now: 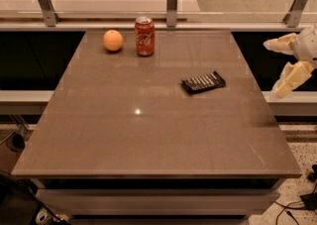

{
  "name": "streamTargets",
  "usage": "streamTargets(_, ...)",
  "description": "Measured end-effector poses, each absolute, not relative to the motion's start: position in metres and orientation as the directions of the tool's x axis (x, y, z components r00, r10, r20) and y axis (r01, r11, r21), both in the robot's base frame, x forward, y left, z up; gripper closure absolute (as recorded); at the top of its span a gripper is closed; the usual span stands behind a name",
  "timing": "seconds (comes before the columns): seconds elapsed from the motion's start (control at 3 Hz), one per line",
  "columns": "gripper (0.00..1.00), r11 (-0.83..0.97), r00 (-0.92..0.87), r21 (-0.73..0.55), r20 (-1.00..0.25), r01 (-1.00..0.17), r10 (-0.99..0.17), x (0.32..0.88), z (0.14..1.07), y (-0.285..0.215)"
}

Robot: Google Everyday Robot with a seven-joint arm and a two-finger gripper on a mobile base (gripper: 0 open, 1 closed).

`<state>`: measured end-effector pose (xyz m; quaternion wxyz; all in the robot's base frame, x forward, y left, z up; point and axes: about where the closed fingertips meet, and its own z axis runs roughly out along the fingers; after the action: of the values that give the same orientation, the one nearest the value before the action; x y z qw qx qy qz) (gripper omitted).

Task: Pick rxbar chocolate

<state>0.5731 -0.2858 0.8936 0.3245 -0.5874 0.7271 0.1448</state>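
The rxbar chocolate [203, 82] is a flat black wrapper with rows of white lettering. It lies on the brown table [148, 135], right of centre. My gripper [275, 68] is at the right edge of the view, beyond the table's right side and to the right of the bar. Its two pale fingers are spread apart, one pointing left near the top and one [292, 79] angled down-left. It holds nothing and is well apart from the bar.
A red soda can [144, 35] stands upright at the table's back, with an orange fruit [113, 40] to its left. A glass rail on metal posts [172, 4] runs behind the table. Cables lie on the floor at the lower right.
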Motion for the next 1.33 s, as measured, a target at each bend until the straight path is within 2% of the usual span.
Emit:
streamTargets(0.67,0.00,0.221,-0.024,-0.171,-0.737,-0.960,-0.676,0.618,0.864,-0.256)
streamTargets(1.33,0.00,0.179,0.021,-0.184,-0.752,-0.967,-0.658,0.632,0.860,-0.242)
